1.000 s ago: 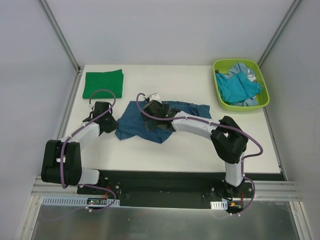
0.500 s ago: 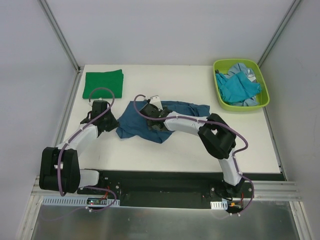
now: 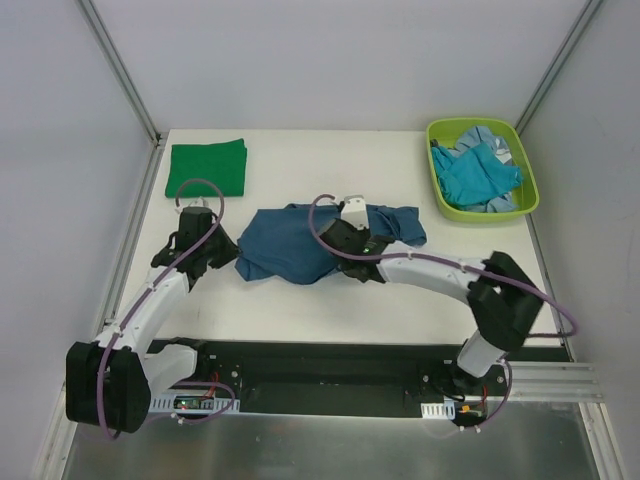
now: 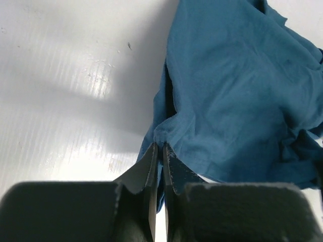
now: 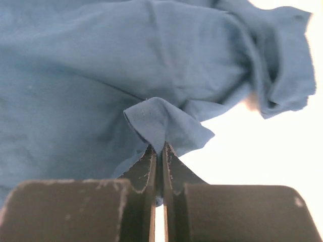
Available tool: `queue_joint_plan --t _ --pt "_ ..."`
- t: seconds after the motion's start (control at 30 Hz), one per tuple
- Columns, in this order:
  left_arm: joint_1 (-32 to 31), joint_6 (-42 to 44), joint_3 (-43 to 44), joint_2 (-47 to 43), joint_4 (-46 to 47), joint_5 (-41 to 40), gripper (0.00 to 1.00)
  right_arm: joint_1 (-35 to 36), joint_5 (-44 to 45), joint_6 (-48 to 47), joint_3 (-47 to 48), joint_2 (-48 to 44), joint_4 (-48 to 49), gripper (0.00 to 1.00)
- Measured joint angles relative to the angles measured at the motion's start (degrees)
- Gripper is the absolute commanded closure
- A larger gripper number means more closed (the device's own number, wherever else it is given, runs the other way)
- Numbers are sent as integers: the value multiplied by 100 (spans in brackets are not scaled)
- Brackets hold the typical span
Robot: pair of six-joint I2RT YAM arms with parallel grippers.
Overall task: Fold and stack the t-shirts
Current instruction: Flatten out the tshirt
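Observation:
A dark teal-blue t-shirt (image 3: 290, 245) lies crumpled in the middle of the white table (image 3: 300, 300). My left gripper (image 3: 228, 256) is shut on its left edge; in the left wrist view the cloth (image 4: 227, 96) bunches between the closed fingers of the left gripper (image 4: 160, 146). My right gripper (image 3: 345, 252) is shut on a fold near the shirt's front right; the right wrist view shows the right gripper (image 5: 159, 147) pinching a peak of the cloth (image 5: 156, 118). A bright green t-shirt (image 3: 206, 166) lies folded at the back left. Turquoise and pale blue t-shirts (image 3: 478, 175) fill the bin.
A lime-green plastic bin (image 3: 531, 200) stands at the back right corner. Metal frame posts run up at both back corners. The black base rail (image 3: 330, 362) lies along the near table edge.
My right gripper closed on a fold of the dark teal-blue shirt. The left arm stretched out and kept its hold on the left edge. The shirt stayed about as wide.

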Motion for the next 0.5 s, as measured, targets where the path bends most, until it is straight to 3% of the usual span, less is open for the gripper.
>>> queue_joint_plan --t 0.2,0.5 --pt "-92 17 -236 -205 -107 361 96 -39 269 59 -1185 -1784 59 100" --pt "-1102 13 -549 -107 -356 592 100 -726 -166 382 -2922 -3578 -55 100"
